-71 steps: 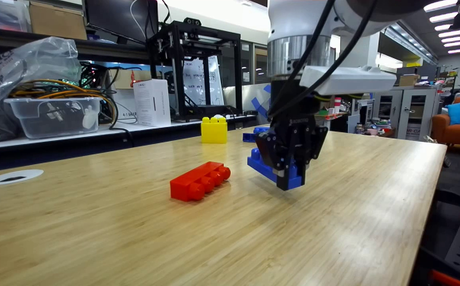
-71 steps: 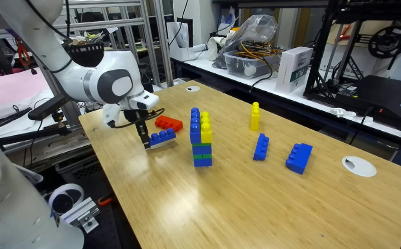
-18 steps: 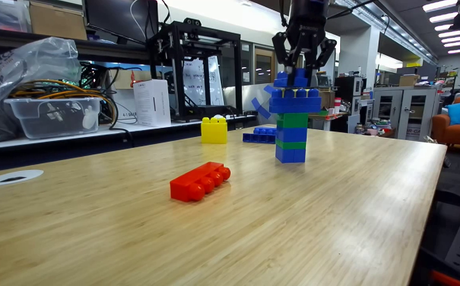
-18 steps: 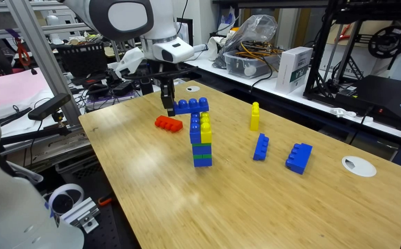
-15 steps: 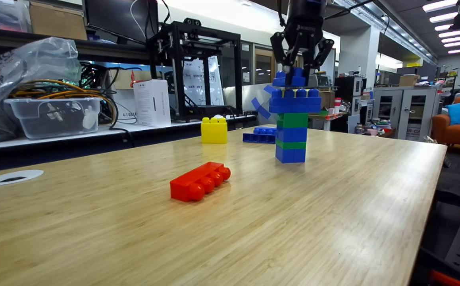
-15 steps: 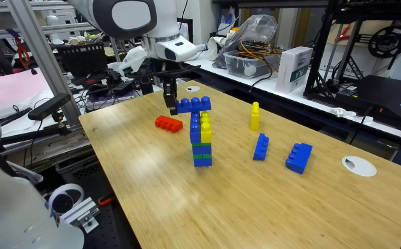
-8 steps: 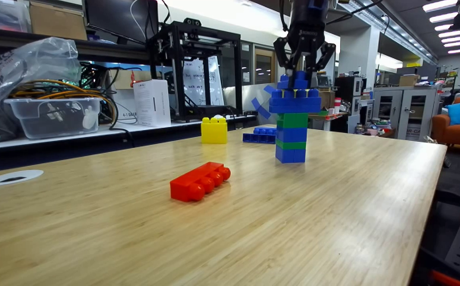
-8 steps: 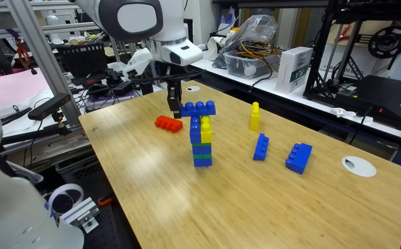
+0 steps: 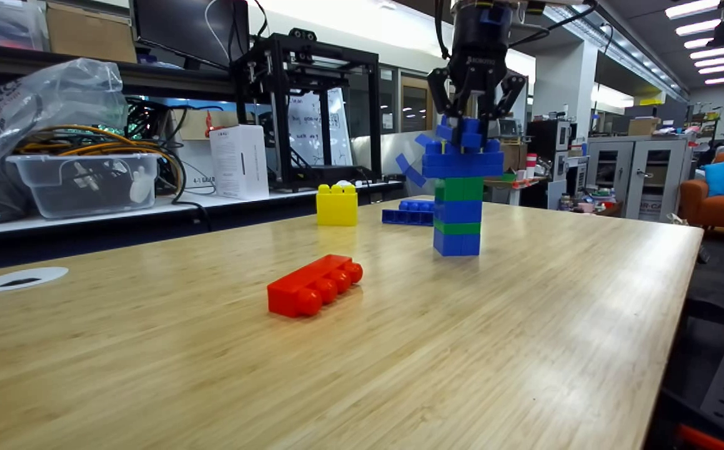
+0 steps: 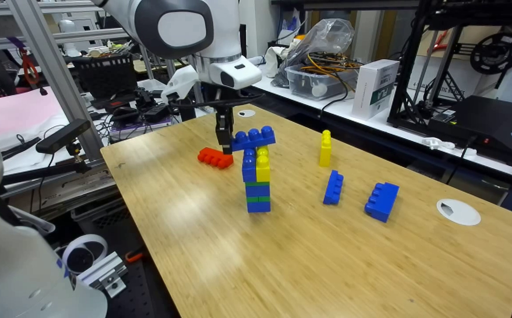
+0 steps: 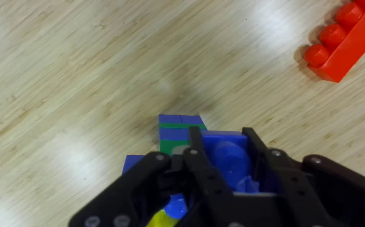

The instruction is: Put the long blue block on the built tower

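Note:
The long blue block (image 10: 252, 138) lies crosswise over the far end of the built tower (image 10: 258, 190). My gripper (image 10: 227, 148) is shut on one end of it, and in the wrist view the fingers (image 11: 195, 135) flank the block's end stud. The block is tilted, its held end lower than its free end. Its underside is at the tower's top studs; whether it is seated I cannot tell. In an exterior view the tower (image 9: 458, 212) stands upright, with the gripper (image 9: 471, 134) just above. Blue and yellow bricks form its top layer.
A red brick (image 10: 215, 158) lies near the tower, also in the wrist view. A yellow brick (image 10: 325, 150) stands farther off, and two more blue bricks, a narrow one (image 10: 333, 187) and a wider one (image 10: 381, 202), lie on the table.
The block was lifted from low near the red brick to the tower top. In the last half second its held end dropped, tilting it, and the tower shifted very slightly.

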Robot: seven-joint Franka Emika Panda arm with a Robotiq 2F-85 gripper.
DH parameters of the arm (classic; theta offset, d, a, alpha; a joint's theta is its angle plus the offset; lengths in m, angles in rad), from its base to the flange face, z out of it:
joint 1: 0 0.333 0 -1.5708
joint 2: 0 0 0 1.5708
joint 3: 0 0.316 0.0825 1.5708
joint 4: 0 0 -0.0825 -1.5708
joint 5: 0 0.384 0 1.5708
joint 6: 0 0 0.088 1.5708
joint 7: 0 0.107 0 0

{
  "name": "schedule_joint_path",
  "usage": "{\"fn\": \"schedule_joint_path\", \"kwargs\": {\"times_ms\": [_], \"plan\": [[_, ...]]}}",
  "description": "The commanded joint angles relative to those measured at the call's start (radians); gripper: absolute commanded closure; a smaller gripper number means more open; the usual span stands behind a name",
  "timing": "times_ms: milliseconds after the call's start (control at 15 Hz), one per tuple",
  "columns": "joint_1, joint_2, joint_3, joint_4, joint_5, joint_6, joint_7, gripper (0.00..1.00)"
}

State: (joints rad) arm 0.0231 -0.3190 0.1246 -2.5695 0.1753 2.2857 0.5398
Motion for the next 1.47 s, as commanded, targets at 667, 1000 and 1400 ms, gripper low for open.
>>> {"fn": "schedule_joint_path", "kwargs": {"times_ms": [667, 1000, 1400], "plan": [[0.021, 0.056, 0.044, 0.053, -0.030, -0.024, 0.095, 0.90], [0.039, -0.002, 0.070, 0.038, -0.052, -0.075, 0.140, 0.90], [0.047, -0.080, 0.054, 0.054, -0.020, -0.226, 0.120, 0.90]]}}
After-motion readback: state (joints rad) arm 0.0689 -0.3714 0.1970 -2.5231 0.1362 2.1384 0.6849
